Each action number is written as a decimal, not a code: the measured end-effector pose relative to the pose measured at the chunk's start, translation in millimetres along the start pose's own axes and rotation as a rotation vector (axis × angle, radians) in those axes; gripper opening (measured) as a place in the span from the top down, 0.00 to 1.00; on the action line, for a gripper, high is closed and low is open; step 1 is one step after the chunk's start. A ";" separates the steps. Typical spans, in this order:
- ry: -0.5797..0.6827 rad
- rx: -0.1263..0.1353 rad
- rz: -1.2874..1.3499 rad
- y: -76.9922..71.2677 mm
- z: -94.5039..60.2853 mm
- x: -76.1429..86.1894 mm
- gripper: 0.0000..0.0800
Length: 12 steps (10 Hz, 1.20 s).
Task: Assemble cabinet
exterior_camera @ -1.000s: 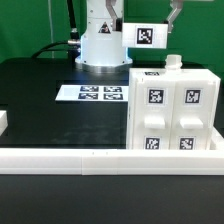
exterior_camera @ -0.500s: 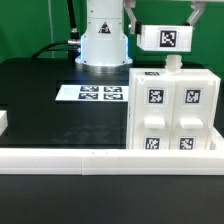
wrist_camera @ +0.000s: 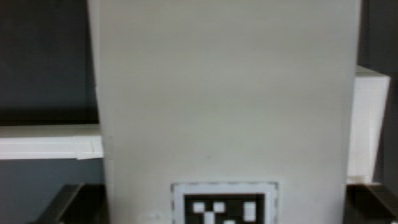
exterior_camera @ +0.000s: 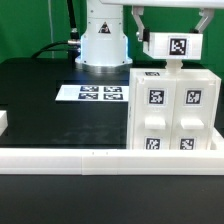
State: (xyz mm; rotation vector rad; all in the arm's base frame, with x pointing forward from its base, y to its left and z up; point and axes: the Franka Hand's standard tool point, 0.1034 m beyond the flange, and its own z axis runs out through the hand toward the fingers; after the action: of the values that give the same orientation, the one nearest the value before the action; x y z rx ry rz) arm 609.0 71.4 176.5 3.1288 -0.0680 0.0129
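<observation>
the cabinet (exterior_camera: 173,111) stands upright on the black surface (exterior_camera: 50,105), on the exterior view's right, its tagged face toward the camera with four black-and-white tags showing in two rows. its base sits just behind the white rail (exterior_camera: 100,158) that runs along the near edge. above it hangs the tool (exterior_camera: 170,22), one finger (exterior_camera: 139,20) on each side of a white tagged panel (exterior_camera: 172,46) and clamped on it; the panel is held level, one of its tags facing the camera. the panel hovers right over the cabinet's top, just above a small white knob (exterior_camera: 173,66) that rises from the top edge; whether it touches the knob i cannot tell. the marker board (exterior_camera: 92,93) lies flat on the surface to the exterior view's left of the cabinet, in front of the white robot base (exterior_camera: 102,40). in the wrist view the panel (wrist_camera: 214,100) fills the middle of the picture as a tall pale slab, with one tag (wrist_camera: 228,205) partly visible at its end.
</observation>
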 end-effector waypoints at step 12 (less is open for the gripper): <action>0.013 0.000 -0.006 -3.7 16.3 -5.6 0.30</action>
State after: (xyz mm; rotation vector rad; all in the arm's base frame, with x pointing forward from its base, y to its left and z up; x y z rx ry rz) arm 603.7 75.2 160.2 3.1285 -0.0577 0.0326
